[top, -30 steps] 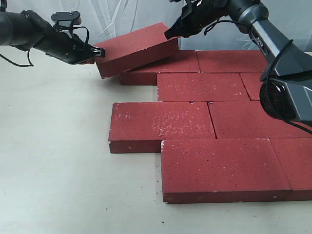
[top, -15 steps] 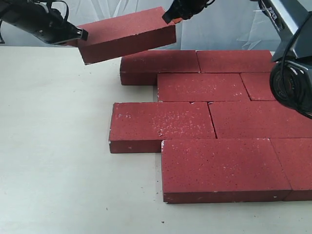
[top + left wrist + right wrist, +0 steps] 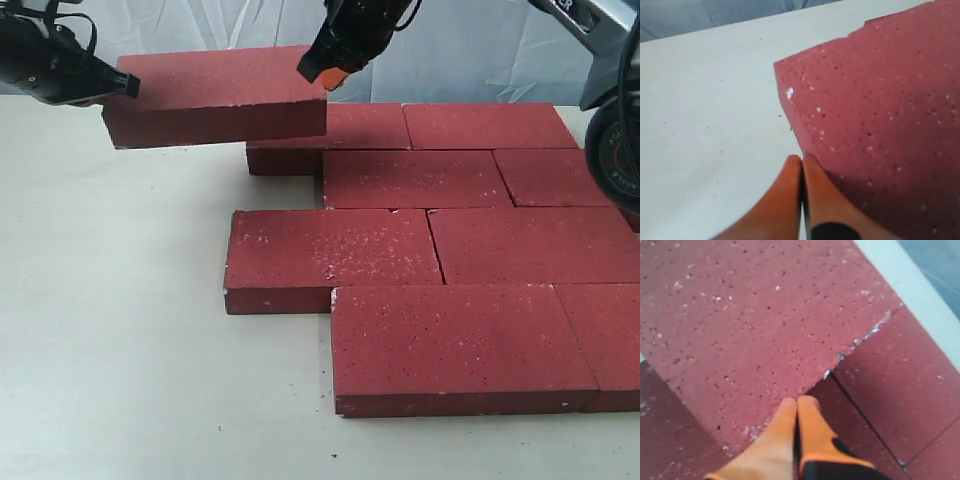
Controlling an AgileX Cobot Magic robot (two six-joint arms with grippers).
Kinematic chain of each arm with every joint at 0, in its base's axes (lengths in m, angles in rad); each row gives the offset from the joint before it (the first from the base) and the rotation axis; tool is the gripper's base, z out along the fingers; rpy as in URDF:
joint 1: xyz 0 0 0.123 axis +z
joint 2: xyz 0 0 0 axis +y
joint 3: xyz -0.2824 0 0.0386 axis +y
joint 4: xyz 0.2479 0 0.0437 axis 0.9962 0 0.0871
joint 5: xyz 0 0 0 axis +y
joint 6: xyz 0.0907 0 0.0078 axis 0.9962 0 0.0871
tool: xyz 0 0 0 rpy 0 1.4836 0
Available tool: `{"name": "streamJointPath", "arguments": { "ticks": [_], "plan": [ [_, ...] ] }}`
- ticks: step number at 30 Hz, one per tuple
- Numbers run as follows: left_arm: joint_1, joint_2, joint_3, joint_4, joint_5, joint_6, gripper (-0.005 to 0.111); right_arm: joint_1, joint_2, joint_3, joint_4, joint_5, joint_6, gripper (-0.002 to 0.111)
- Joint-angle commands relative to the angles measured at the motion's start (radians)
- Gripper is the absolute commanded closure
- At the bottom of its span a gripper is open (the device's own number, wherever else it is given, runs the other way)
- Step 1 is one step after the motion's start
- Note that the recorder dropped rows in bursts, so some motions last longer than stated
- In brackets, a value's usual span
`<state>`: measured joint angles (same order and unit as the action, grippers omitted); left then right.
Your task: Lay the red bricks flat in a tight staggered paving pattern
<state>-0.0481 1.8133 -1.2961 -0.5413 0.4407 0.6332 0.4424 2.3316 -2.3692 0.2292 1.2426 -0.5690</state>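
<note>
One red brick (image 3: 215,95) hangs level in the air above the table's back left, clamped end to end between my two grippers. My left gripper (image 3: 130,86) is shut, its tips pressing the brick's left end (image 3: 880,110); the orange fingertips (image 3: 802,159) meet with nothing between them. My right gripper (image 3: 318,75) is shut too and pushes against the brick's right end (image 3: 750,315), fingertips (image 3: 798,401) together at its edge. Several other red bricks (image 3: 330,255) lie flat in staggered rows below and to the right.
The white table (image 3: 110,330) stretches bare to the left of the laid rows. The back row's left brick (image 3: 340,130) lies just under the lifted brick's right end. A grey cloth backdrop (image 3: 470,50) hangs behind. The right arm's dark body (image 3: 615,130) stands at the right edge.
The brick that leaned tilted on the back row has been lifted clear, levelled, and carried left between both shut grippers. The laid bricks have not moved.
</note>
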Motion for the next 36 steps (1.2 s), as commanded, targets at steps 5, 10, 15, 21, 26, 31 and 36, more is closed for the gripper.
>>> {"name": "streamJointPath", "arguments": {
  "ticks": [5, 10, 15, 21, 26, 31, 36],
  "plan": [
    [-0.002, -0.044, 0.17, -0.031, -0.132, -0.004, 0.107, 0.102, -0.037, 0.142, 0.092, -0.025, 0.003, 0.109],
    [0.022, -0.044, 0.224, -0.023, -0.195, -0.004, 0.107, 0.154, -0.033, 0.178, 0.086, -0.125, 0.003, 0.109],
    [0.075, -0.044, 0.25, -0.016, -0.21, -0.002, 0.107, 0.17, -0.015, 0.183, 0.034, -0.195, 0.0, 0.109],
    [0.151, -0.044, 0.307, -0.003, -0.246, -0.002, 0.107, 0.089, -0.013, 0.183, -0.111, -0.215, 0.15, 0.109],
    [0.166, -0.043, 0.324, -0.003, -0.278, -0.002, 0.107, 0.021, 0.012, 0.183, -0.121, -0.065, 0.153, 0.109],
    [0.166, -0.03, 0.324, -0.005, -0.305, -0.002, 0.107, 0.008, 0.059, 0.183, -0.089, -0.038, 0.153, 0.109],
    [0.166, 0.002, 0.324, -0.007, -0.307, -0.002, 0.107, 0.036, 0.096, 0.183, -0.085, -0.051, 0.139, 0.109]
  ]
}}
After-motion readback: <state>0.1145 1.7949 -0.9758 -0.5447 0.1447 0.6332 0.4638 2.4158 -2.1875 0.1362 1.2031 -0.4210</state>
